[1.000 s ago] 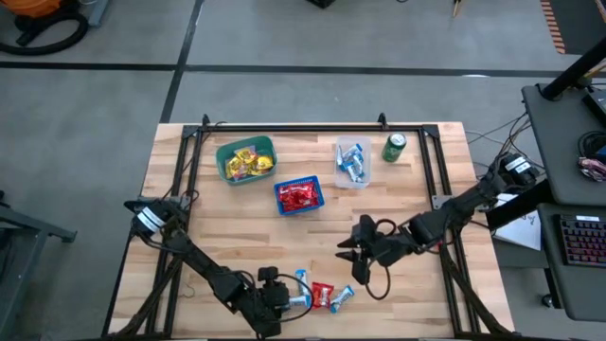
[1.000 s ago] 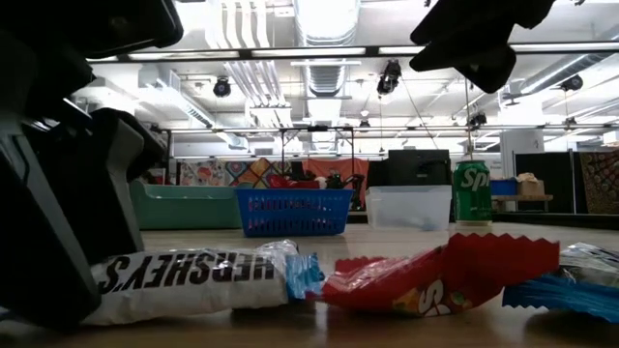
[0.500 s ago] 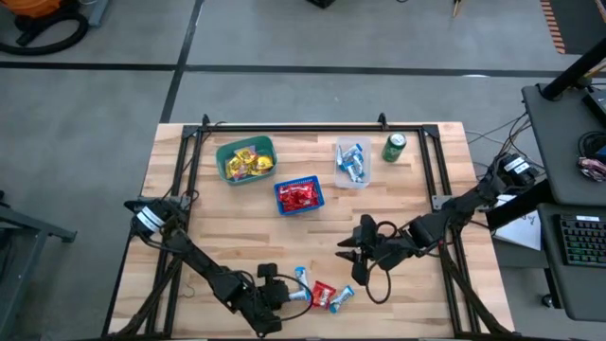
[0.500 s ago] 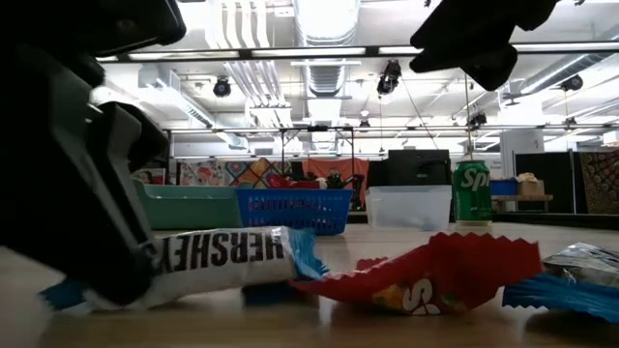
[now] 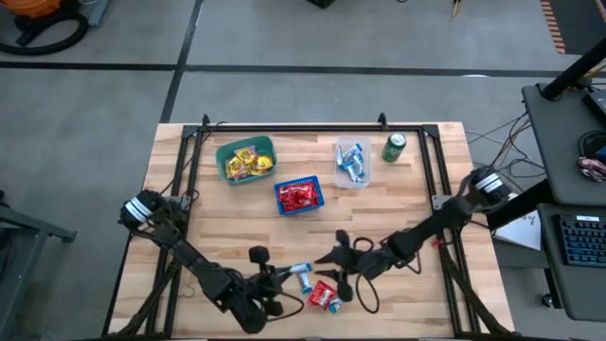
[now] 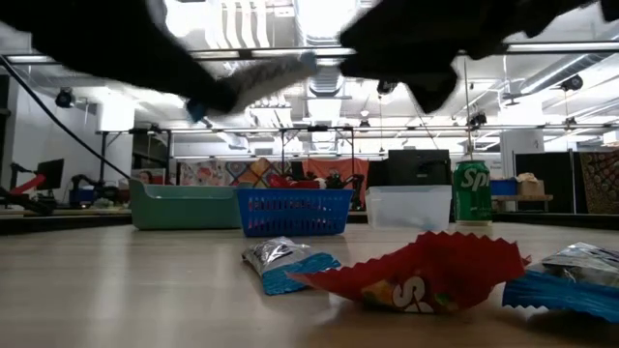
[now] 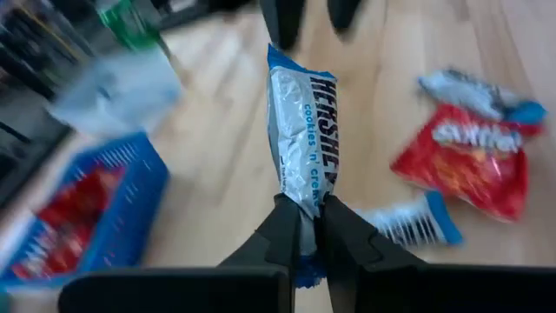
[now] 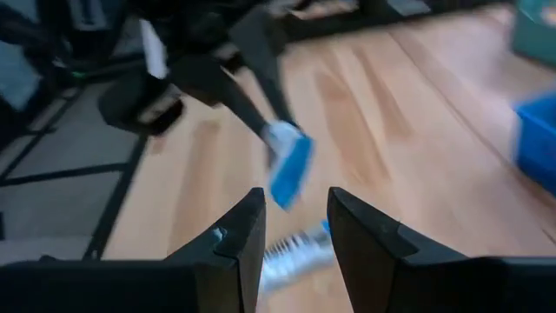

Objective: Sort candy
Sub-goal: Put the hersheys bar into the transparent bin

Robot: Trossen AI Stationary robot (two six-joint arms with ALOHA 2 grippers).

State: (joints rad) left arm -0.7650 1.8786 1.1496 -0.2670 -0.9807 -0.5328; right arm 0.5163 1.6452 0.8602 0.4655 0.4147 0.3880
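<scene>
Candy [image 6: 416,275] litters wooden table [image 6: 145,290] — ceiling lights [image 6: 329,19] overhead.

A green basket [image 5: 245,159], a blue basket [image 5: 298,196] and a clear tub [image 5: 352,162] sit toward the far side of the wooden table [image 5: 227,227]. A green can [image 5: 394,147] stands upright just beside the tub.

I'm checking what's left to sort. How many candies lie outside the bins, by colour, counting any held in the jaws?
blue-and-white bars: 3 (one held in the left gripper jaws)
red packs: 1
yellow: 0
Total: 4
</scene>
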